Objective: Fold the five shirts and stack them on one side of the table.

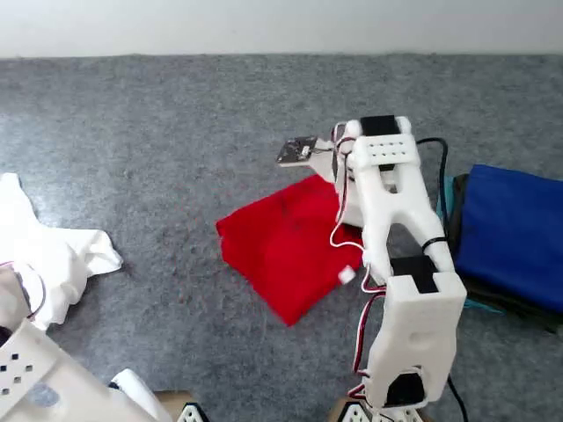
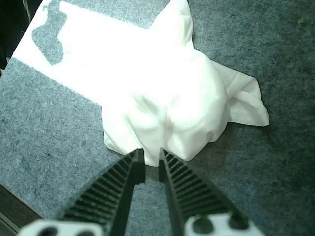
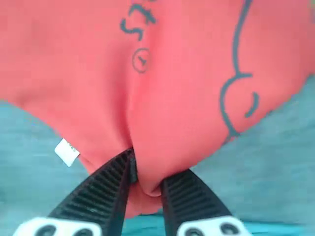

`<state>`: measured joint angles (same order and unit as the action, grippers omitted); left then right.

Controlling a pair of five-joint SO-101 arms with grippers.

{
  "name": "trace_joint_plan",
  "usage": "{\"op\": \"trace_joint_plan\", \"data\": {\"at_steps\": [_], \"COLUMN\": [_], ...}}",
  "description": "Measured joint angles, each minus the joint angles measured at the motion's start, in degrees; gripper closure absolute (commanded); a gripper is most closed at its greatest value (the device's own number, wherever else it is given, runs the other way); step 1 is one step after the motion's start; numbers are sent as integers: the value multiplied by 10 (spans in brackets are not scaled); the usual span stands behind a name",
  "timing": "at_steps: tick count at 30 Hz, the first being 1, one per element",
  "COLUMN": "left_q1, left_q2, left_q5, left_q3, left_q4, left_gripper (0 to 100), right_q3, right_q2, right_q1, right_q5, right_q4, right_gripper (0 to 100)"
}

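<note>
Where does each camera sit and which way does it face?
High view: fixed above the table, looking down; right arm over the red shirt, left arm at the near corner.
Left wrist view: on the left arm, looking along its pincer down at the white shirt.
Right wrist view: on the right arm, looking along its pincer, shut on the red shirt.
Shared: high and right wrist, the red shirt; high and left wrist, the white shirt.

A fixed camera looks steeply down over the grey table from the arms' side. The left wrist camera looks along the left gripper at a white shirt just beyond the jaws. The right wrist camera sits very close to a red shirt caught between the jaws of the right gripper. Both shirts show from above too.
</note>
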<state>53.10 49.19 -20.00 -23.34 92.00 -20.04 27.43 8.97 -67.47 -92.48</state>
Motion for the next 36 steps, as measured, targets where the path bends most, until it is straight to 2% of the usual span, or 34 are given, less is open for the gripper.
{"op": "trace_joint_plan", "data": {"at_steps": [6,8,10,13,19,23,29,36], "left_q1": [0,0,0,0,0,0,0,0], "left_q2": [0,0,0,0,0,0,0,0], "left_q5": [0,0,0,0,0,0,0,-23], "left_q3": [0,0,0,0,0,0,0,0], "left_q4": [0,0,0,0,3,3,3,3], "left_gripper": [938,938,938,938,938,938,938,938], "right_q3": [-6,-11,-28,-80,-138,-140,-123,44], "right_q2": [-1,-1,-1,-1,-4,-12,-103,-243], "right_q1": [3,3,3,3,27,35,64,130], "right_q5": [-38,-31,7,102,360,520,658,843], "right_q4": [42,42,42,19,-79,-80,-80,-80], "right_gripper": [979,914,821,745,753,768,738,608]}}
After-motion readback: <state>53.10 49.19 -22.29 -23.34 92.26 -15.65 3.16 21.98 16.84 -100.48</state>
